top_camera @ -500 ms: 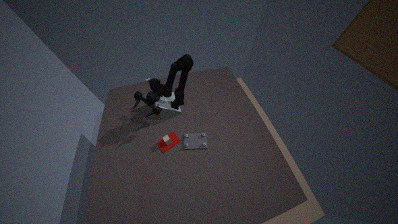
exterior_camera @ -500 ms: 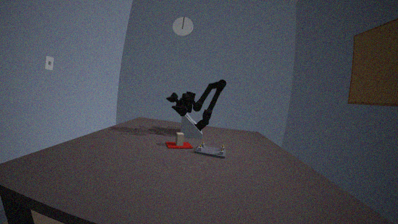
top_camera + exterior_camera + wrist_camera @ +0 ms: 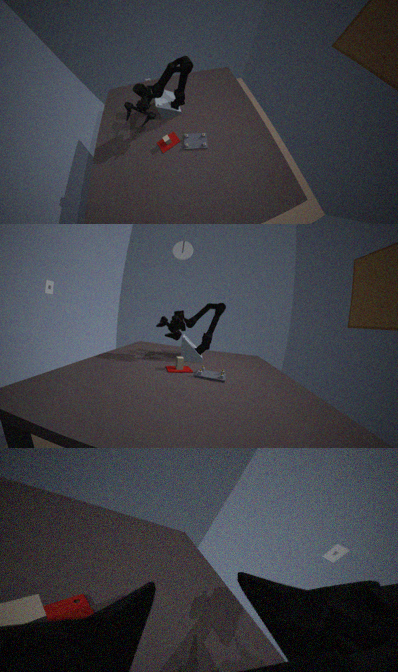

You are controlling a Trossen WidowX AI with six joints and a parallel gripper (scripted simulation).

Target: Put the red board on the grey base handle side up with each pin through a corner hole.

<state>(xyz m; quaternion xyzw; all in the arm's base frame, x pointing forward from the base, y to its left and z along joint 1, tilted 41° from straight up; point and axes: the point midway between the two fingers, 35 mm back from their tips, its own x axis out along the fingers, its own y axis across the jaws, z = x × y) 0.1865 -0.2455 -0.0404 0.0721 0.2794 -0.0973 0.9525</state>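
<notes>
Wall plate: I see it at the far left of my exterior view, pale on the wall (image 3: 49, 287) (image 3: 336, 553).
Tool: my tool (image 3: 135, 123) (image 3: 161, 330) (image 3: 197, 580) has its fingers wide apart with nothing between them, up above the table (image 3: 219, 175) (image 3: 202, 406) (image 3: 100, 548).
Red board: the board (image 3: 173, 137) (image 3: 187, 370) (image 3: 67, 609) lies flat on the table, off the base, its pale handle (image 3: 166, 137) (image 3: 180, 362) (image 3: 22, 609) upward.
Arm mount: I have the grey-white wedge (image 3: 168, 111) (image 3: 190, 352) behind the board.
Grey base: the base (image 3: 195, 141) (image 3: 212, 374) sits just beside the board, turned differently, four posts upright.
Brown panel: it fills my far right (image 3: 371, 44) (image 3: 374, 295).
</notes>
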